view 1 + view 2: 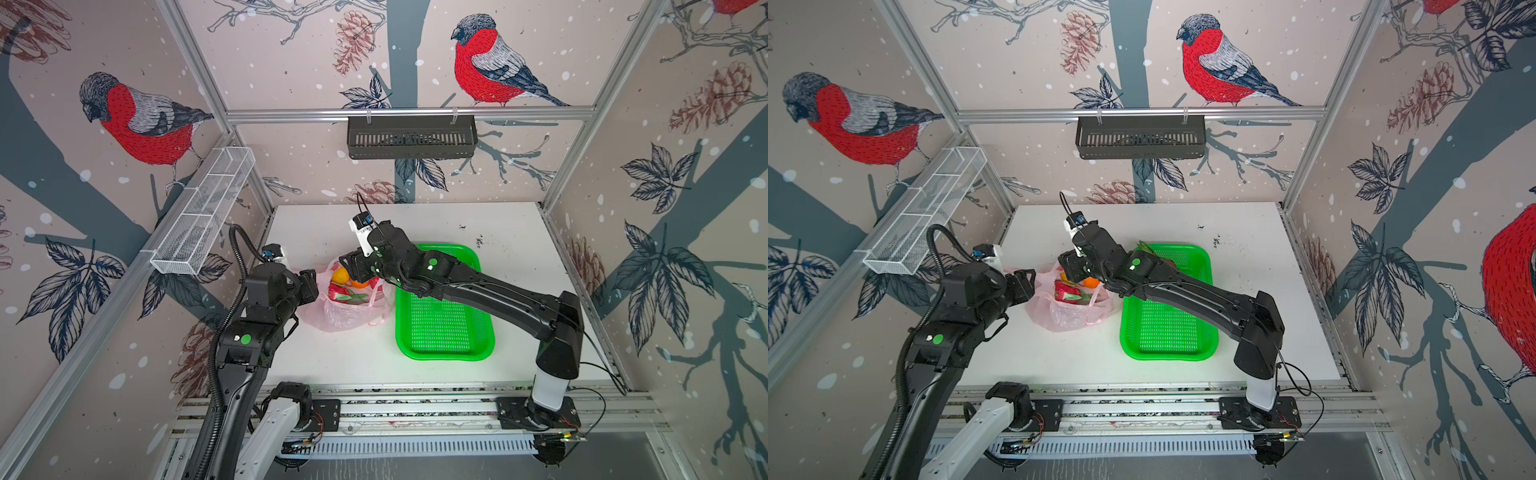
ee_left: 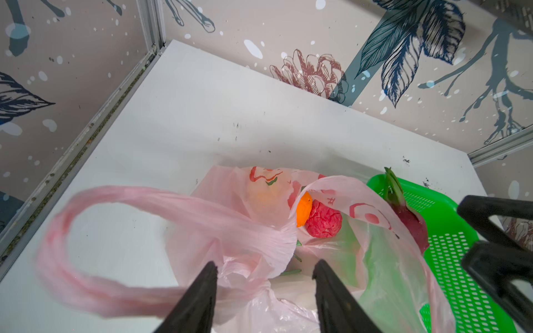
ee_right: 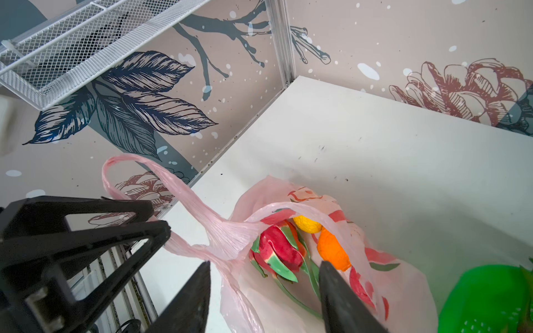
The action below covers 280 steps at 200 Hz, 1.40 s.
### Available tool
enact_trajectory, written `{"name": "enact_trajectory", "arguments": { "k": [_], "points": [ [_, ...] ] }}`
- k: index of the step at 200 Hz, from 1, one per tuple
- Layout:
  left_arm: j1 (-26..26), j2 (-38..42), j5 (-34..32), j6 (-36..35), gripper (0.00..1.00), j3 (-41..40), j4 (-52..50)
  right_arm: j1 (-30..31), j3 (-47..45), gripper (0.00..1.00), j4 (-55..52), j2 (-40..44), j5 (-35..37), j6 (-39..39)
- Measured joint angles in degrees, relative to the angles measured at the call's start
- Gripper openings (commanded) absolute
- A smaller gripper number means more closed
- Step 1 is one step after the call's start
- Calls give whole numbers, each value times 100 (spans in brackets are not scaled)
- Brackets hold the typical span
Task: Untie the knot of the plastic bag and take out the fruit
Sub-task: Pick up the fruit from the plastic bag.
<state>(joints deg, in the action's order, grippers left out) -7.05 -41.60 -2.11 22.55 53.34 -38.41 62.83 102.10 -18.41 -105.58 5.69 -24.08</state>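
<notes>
The plastic bag (image 1: 349, 318) (image 1: 1067, 320) lies with its mouth wide open on the white table, left of the green tray (image 1: 444, 353). No knot shows; a handle loop (image 2: 115, 201) (image 3: 161, 178) hangs loose. Inside lies fruit: a dragon fruit (image 3: 279, 248), an orange citrus (image 3: 331, 250), a yellower one (image 3: 307, 225) and a bumpy red fruit (image 2: 323, 222). A dark red bulb with a green stalk lies in the tray. My left gripper (image 2: 265, 266) (image 1: 309, 286) is open at the bag's left rim, with bunched plastic between its jaws. My right gripper (image 3: 265, 263) (image 1: 353, 266) hovers open over the mouth, above the dragon fruit.
A white mesh basket (image 1: 203, 212) hangs on the left wall and a black slotted basket (image 1: 411, 137) on the back wall. The right arm reaches across the tray's far end. The bag sits close to the table's left edge and wall.
</notes>
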Motion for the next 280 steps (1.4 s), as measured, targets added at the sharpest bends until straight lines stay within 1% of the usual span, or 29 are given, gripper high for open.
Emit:
{"name": "enact_trajectory", "arguments": {
  "k": [40, 82, 102, 147, 169, 191, 203, 209, 231, 232, 240, 251, 260, 280],
  "points": [
    [0, -85, -197, -2, 56, 44, 2, 2, 9, 59, -164, -164, -96, -151],
    [0, 35, -356, -11, 58, 651, -240, -26, 9, 59, -251, -341, -138, -299],
    [0, 208, -437, -13, 58, 726, -356, -74, 11, 59, -247, -428, -221, -417],
    [9, 243, -481, -2, 59, 179, -409, -136, 212, 59, -269, -619, -267, -448],
    [33, 109, -380, 0, 59, -59, -234, -122, 236, 59, -275, -621, -310, -450],
    [66, -125, -273, 0, 57, -170, 61, -109, 238, 59, -315, -621, -308, -466],
    [74, -173, -181, -2, 53, -262, 232, -111, 236, 59, -367, -621, -304, -468],
    [83, -173, -153, 0, 49, -308, 317, -109, 236, 59, -387, -621, -304, -470],
    [120, -173, -35, 0, 27, -468, 671, -109, 234, 59, -472, -621, -286, -492],
    [122, -173, -26, 0, 25, -470, 678, -109, 234, 59, -474, -621, -284, -492],
    [131, -166, 85, 2, 17, -509, 772, -109, 234, 59, -525, -621, -271, -525],
    [131, -142, 144, 2, 9, -557, 894, -109, 234, 59, -573, -634, -264, -586],
    [138, -98, 260, 13, 0, -605, 977, -109, 236, 59, -577, -667, -264, -592],
    [138, 70, 529, 42, 0, -763, 1099, -109, 236, 59, -662, -791, -264, -649]
  ]
}}
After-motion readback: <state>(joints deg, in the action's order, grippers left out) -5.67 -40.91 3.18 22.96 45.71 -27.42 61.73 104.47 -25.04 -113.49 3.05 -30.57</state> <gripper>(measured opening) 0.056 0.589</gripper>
